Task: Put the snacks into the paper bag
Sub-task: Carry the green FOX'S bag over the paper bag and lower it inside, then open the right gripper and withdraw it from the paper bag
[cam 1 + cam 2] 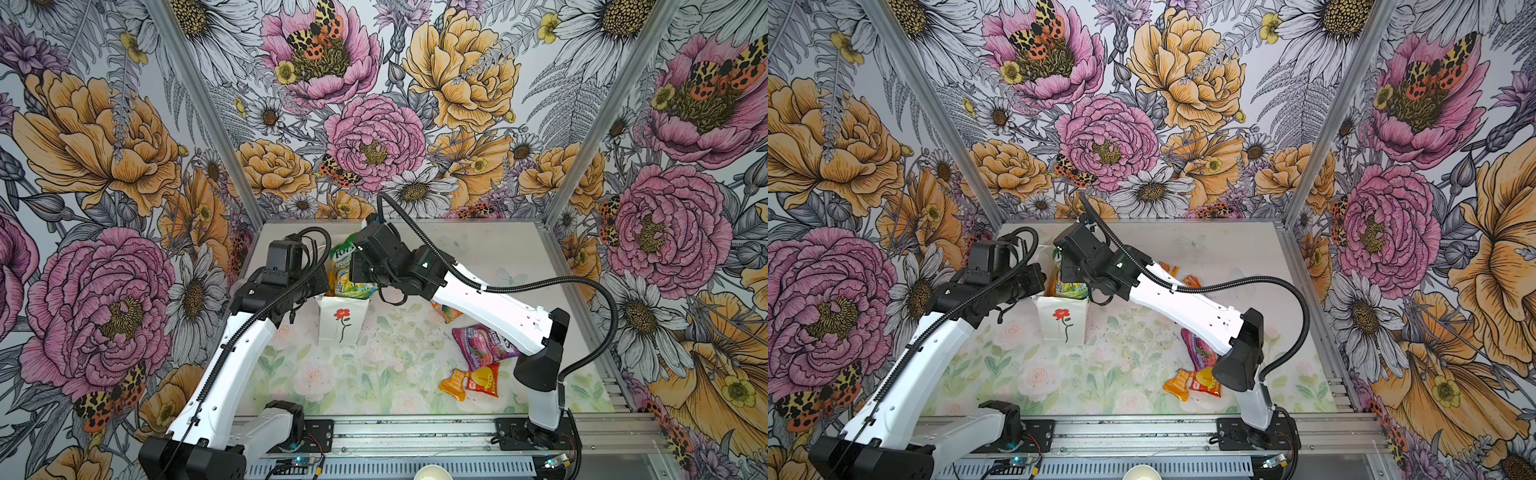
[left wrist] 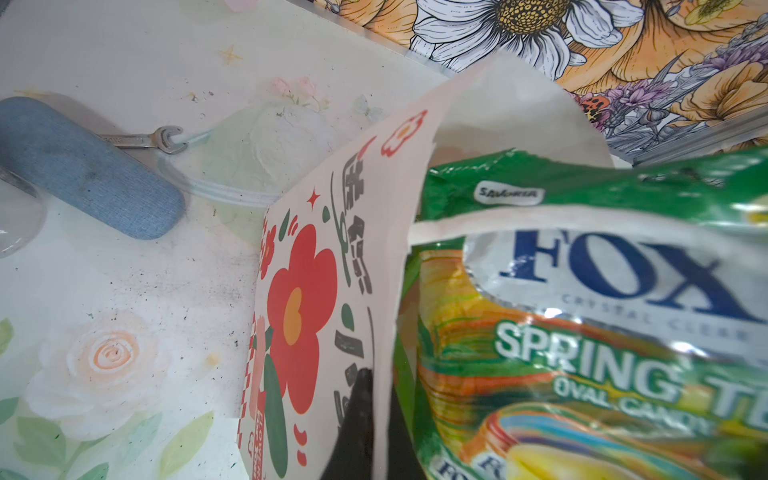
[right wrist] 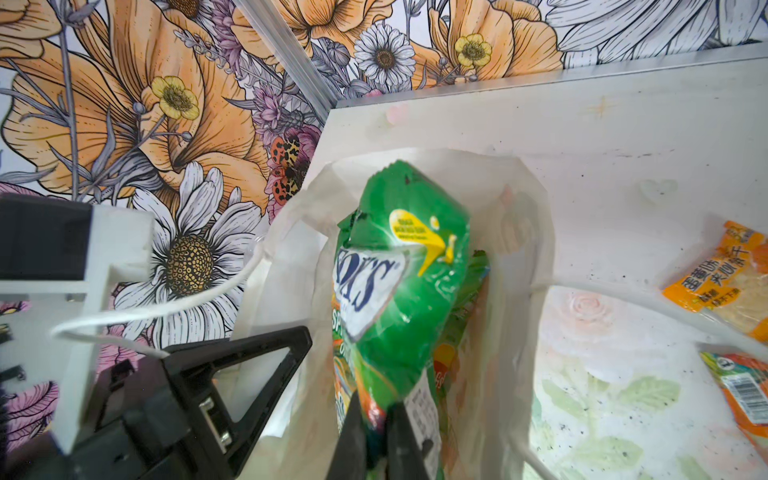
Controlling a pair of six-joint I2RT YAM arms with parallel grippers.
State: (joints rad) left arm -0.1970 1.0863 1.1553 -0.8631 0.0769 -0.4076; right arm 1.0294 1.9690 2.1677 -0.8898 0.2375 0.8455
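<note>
Right gripper (image 3: 376, 405) was pressed shut on an edge of the green-yellow Fox's Spring Tea packet (image 3: 399, 291). The packet stood roughly upright in the mouth of the paper bag (image 1: 341, 322), its upper part above the rim. The bag's floor therefore lay straight below the grip. Judged: only a short descent or a release remained.

Left gripper (image 2: 376, 419) was pinched on the bag's side wall, apparently steadying it.

Only the right wrist view showed the right gripper's pinch and another packet inside the bag. Both top views hid these, but showed the purple packet (image 1: 484, 343) loose on the table (image 1: 374, 374) beside the right arm.
</note>
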